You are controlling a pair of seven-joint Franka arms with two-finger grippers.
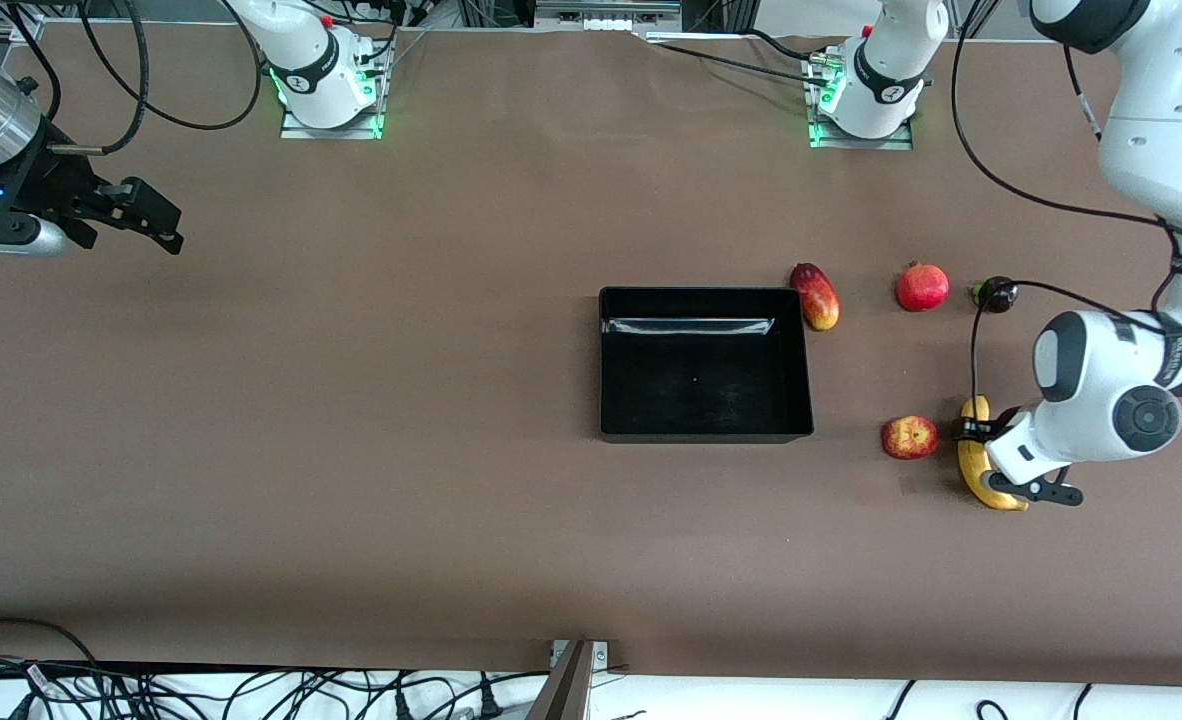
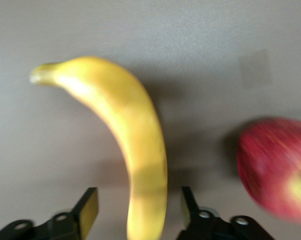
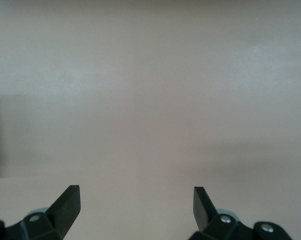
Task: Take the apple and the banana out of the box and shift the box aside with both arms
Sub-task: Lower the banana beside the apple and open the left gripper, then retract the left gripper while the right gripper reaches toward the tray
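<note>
Box (image 1: 706, 362) empty, rigid, light: lift by opposite rims. Left gripper (image 2: 139, 212) loose astride banana (image 2: 125, 130); right gripper (image 3: 136, 205) spread wide, waiting.

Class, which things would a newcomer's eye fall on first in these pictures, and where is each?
The black box sits empty mid-table. Toward the left arm's end, the left gripper straddles the yellow banana with open fingers, the red apple beside it. The right gripper hangs open over bare table at the right arm's end.
</note>
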